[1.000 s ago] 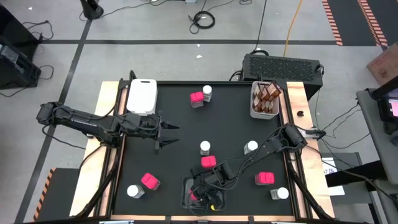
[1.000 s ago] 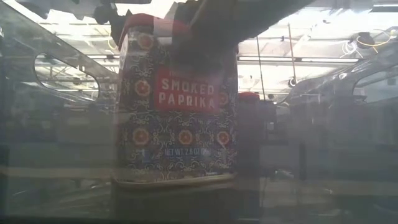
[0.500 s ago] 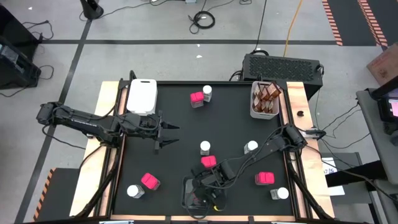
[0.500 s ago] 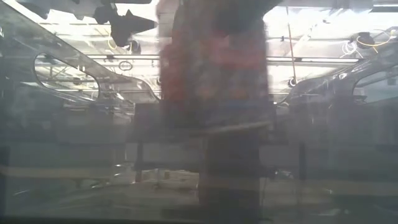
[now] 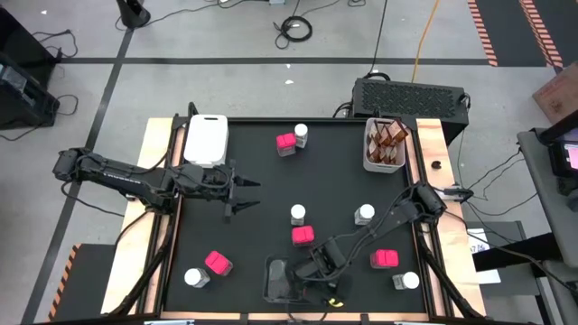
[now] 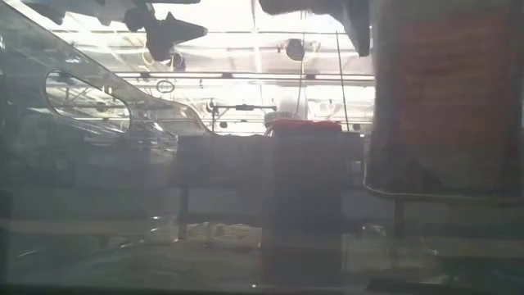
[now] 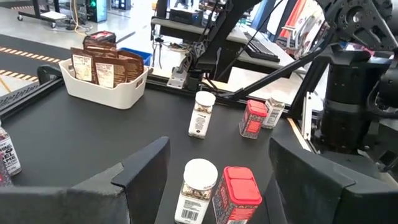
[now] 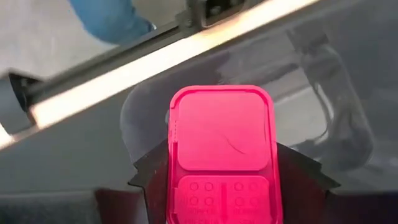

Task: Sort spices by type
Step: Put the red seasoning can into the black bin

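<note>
My right gripper (image 5: 316, 271) hangs over the table's near edge, beside a clear tray (image 5: 274, 282), shut on a spice box with a bright pink square lid (image 8: 222, 134). In the low view this box (image 6: 446, 98) shows at the right, above the table. More pink-lidded boxes (image 5: 303, 235) (image 5: 384, 259) (image 5: 218, 263) (image 5: 286, 143) and white-lidded clear jars (image 5: 297, 214) (image 5: 365, 214) (image 5: 192, 277) stand on their bases on the black tabletop. Brown spice containers fill a white bin (image 5: 384, 144) at the far right. My left gripper (image 5: 251, 196) waits open at the table's left, holding nothing. My right gripper pinches the pink-lidded box between its two fingers (image 8: 146, 177), one on each of two opposite sides at the lid's edge (image 8: 174, 165). The fingers come from above, slanting down. The box hangs lid up, its bottom edge (image 6: 442, 195) clear of the table.
A white lidded container (image 5: 206, 138) sits at the far left. One more jar (image 5: 409, 281) stands near the right front corner, and another (image 5: 301, 134) at the back beside a pink box. Wooden rails (image 5: 432, 162) edge the tabletop. The table's middle holds a white-lidded jar and a pink box.
My right gripper has risen and gone toward the table's right edge, away from the clear tray, and its wrist has rolled. The pink-lidded box has gone with it: it is lifted higher, and it has turned about so its label no longer faces the low camera.
</note>
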Motion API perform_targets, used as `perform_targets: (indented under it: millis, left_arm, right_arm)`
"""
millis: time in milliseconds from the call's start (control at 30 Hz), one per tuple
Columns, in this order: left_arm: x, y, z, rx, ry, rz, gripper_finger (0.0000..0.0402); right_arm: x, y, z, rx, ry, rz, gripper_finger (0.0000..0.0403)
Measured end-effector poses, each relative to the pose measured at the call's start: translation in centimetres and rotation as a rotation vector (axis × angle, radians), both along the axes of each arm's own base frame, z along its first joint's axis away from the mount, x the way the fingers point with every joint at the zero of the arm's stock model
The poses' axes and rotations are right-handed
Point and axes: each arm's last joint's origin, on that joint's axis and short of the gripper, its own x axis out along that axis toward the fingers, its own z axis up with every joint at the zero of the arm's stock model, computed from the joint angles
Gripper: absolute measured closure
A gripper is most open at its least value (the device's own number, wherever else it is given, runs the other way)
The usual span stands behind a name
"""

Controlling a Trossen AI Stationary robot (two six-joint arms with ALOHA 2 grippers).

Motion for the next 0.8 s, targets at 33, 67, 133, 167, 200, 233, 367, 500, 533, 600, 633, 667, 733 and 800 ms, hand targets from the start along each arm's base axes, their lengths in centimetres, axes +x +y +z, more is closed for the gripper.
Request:
perform_targets:
  millis: [33, 67, 133, 167, 200, 233, 367, 500, 533, 600, 633, 667, 733, 800]
  left_arm:
    - [0.0, 0.0, 0.0, 0.0, -0.004, 0.003, 0.0125]
    - [0.0, 0.0, 0.0, 0.0, -0.004, 0.005, 0.0125]
    - [0.0, 0.0, 0.0, 0.001, -0.002, 0.01, 0.0125]
    - [0.0, 0.0, 0.0, 0.001, -0.002, 0.011, 0.0125]
    - [0.0, 0.0, 0.0, 0.001, -0.002, 0.011, 0.0125]
    - [0.0, 0.0, 0.0, 0.001, -0.002, 0.011, 0.0125]
    - [0.0, 0.0, 0.0, 0.001, -0.001, 0.012, 0.0125]
    - [0.0, 0.0, 0.0, 0.001, -0.001, 0.012, 0.0125]
    - [0.0, 0.0, 0.0, 0.001, -0.001, 0.012, 0.0125]
    - [0.0, 0.0, 0.0, 0.0, -0.001, 0.012, 0.0125]
    - [0.0, 0.0, 0.0, 0.001, -0.001, 0.012, 0.0125]
    - [0.0, 0.0, 0.0, 0.001, -0.001, 0.012, 0.0125]
    - [0.0, 0.0, 0.0, 0.001, 0.0, 0.012, 0.0125]
    - [0.0, 0.0, 0.0, 0.001, 0.003, 0.012, 0.0125]
  right_arm:
    - [-0.1, 0.1, 0.0, -0.007, -0.014, 0.037, 0.019]
    - [-0.1, 0.2, 0.0, -0.012, -0.026, 0.07, 0.019]
    - [-0.3, 0.5, 0.0, -0.021, -0.046, 0.125, 0.0189]
    - [-0.3, 0.6, 0.0, -0.025, -0.052, 0.147, 0.0189]
    - [-0.4, 0.7, 0.0, -0.029, -0.058, 0.171, 0.0189]
    - [-0.5, 0.8, 0.0, -0.035, -0.065, 0.198, 0.0189]
    - [-0.8, 1.2, 0.0, -0.055, -0.098, 0.308, 0.0188]
    - [-0.9, 1.4, -0.4, -0.07, -0.111, 0.374, 0.0188]
    - [-0.9, 1.4, -0.6, -0.072, -0.104, 0.376, 0.0188]
    - [-0.8, 1.5, -1.2, -0.063, -0.082, 0.37, 0.0188]
    - [-0.7, 1.6, -1.3, -0.058, -0.074, 0.362, 0.0188]
    - [-0.7, 1.6, -1.5, -0.056, -0.067, 0.358, 0.0188]
    - [-0.8, 1.6, -1.5, -0.059, -0.063, 0.357, 0.0188]
    - [-0.7, 1.6, -1.5, -0.06, -0.068, 0.357, 0.0188]
